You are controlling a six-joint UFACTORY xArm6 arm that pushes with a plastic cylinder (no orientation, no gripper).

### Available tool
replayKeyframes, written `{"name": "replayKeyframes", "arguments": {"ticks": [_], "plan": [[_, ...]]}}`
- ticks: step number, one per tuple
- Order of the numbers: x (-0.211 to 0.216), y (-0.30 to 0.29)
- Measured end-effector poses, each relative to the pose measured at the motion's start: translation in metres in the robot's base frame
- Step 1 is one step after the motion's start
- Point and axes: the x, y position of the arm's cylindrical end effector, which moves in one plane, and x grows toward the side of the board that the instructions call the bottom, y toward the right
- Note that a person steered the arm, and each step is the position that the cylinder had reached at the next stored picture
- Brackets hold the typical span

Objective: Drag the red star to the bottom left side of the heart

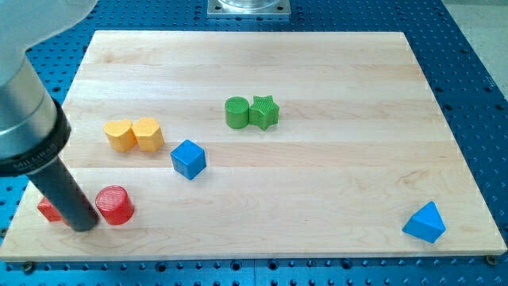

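Worktop (317, 183): pale wooden board on a blue perforated base, holding eight blocks in all. Red, two: a red cylinder (116, 205) near the view's bottom left, and a red block (48, 210) just to its left, mostly hidden behind the rod, so its star shape cannot be confirmed. Yellow, two: a yellow heart-like block (119, 135) and a yellow hexagonal block (148, 133), touching side by side, up and right of the red pair. Blue, two: a blue cube (188, 159) just right of and below the yellow pair, and a blue triangular block (424, 222) alone at the view's bottom right, well apart from the rest. Green, two: a green cylinder (236, 113) and a green star (264, 112), touching, near the board's centre top. Arm: one dark rod descending from the view's upper left, carrying no hand, so there is nothing to be open or closed. My tip (82, 227) rests between the two red blocks, touching or just beside each. The rod stands in front of the left red block and screens most of it.
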Motion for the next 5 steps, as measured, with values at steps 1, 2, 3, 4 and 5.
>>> {"name": "replayKeyframes", "arguments": {"ticks": [1, 2, 3, 4, 5], "plan": [[0.003, -0.010], [0.026, -0.011], [0.006, -0.038], [-0.026, -0.044], [-0.053, -0.036]]}}
